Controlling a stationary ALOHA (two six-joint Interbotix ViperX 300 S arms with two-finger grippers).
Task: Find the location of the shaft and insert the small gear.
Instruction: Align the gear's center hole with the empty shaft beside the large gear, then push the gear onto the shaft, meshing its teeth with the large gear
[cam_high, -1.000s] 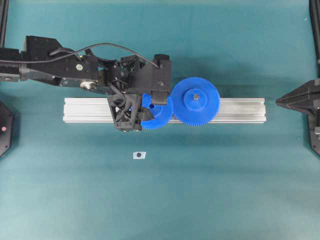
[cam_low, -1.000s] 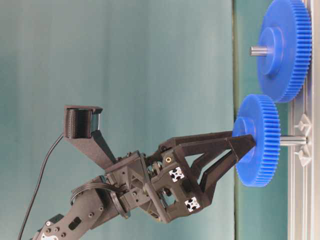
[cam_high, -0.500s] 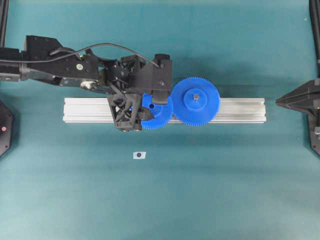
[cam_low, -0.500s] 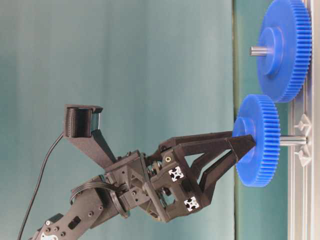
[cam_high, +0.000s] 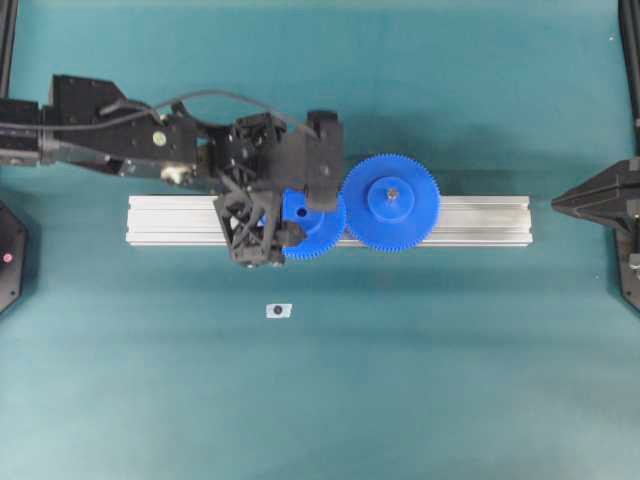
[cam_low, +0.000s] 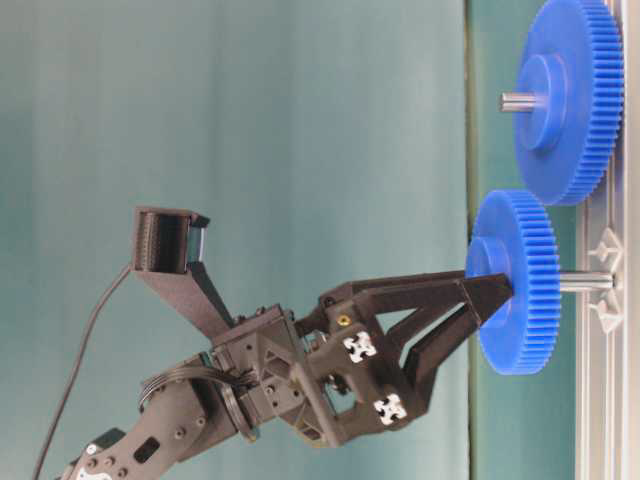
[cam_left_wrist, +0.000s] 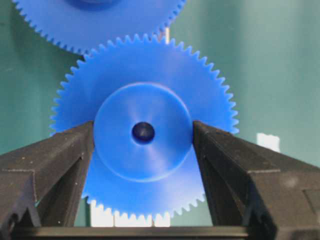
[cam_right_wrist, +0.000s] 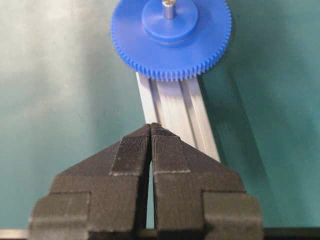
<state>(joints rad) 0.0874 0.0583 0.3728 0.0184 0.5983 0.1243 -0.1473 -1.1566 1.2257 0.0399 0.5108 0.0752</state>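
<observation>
The left gripper (cam_left_wrist: 143, 150) has its matte black fingers flanking the small gear's (cam_left_wrist: 143, 131) smooth raised hub, touching or barely parted; I cannot tell which. The blue toothed disc sits on the silvery shaft (cam_low: 585, 282), not yet meshing the larger gear (cam_high: 391, 201) on the ribbed aluminium rail (cam_high: 480, 220).

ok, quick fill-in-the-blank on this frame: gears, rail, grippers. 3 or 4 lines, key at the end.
1. The left gripper has its fingers on either side of the small gear's raised ____.
2. The right gripper's jaws are ____.
3. Both gears sit over the ribbed aluminium ____.
4. The larger gear lies to the ____ of the small gear in the overhead view.

Missing words: hub; shut; rail; right
</observation>
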